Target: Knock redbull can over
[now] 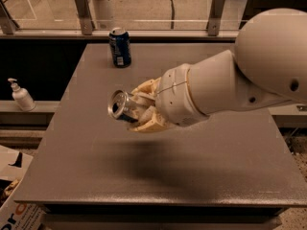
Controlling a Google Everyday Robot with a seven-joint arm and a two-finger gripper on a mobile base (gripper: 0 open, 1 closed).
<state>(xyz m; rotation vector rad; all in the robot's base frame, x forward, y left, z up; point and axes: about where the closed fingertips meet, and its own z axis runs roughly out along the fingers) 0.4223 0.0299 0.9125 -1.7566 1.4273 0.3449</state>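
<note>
So your gripper [139,109] was out over the middle of the grey table [230,171], and its cream fingers [146,88] were clamped around the redbull can [123,106], one above and one below. The can was tipped on its side with the shiny silver top facing left, toward the camera. It looked to be held off the tabletop, with a dark shadow [158,159] under it. The dark blue can [119,47] stood upright near the table's far edge, well apart from the gripper. A white pump bottle [21,96] sat on the ledge off to the left.
</note>
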